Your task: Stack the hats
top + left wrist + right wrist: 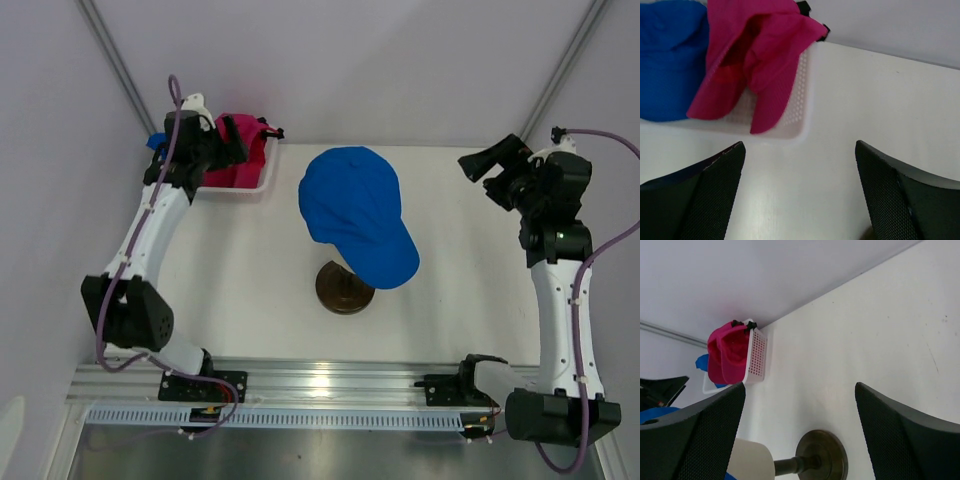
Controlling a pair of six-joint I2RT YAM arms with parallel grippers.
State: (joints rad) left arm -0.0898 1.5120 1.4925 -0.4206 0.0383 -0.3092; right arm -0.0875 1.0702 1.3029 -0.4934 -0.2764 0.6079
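Black, mesh-textured fingers [715,195] fill the bottom of the left wrist view, spread wide with only bare table [880,100] between them: the left gripper [800,146] is released and empty.

Just beyond it a magenta cap [755,55] lies crumpled in the white basket [799,95], draped over the rim, with a blue cap [665,60] touching it on the left. A third hat, the blue cap on the stand [355,215], sits mid-table on the cream mannequin head [750,460], brim pointing near and right, above the dark round base [345,288]. The basket is in the far left corner.

The right gripper [800,386] hangs at the far right, well apart from every hat, its jaws likewise wide and holding nothing.

The likely next step is lifting the magenta cap out, and several things could go wrong:
- A pinch on loose cloth may catch both basket caps, since they touch.
- The black strap at the far rim could snag and drag the light basket along.
- A push on the stand's narrow stem could tip the head and spill the stack.
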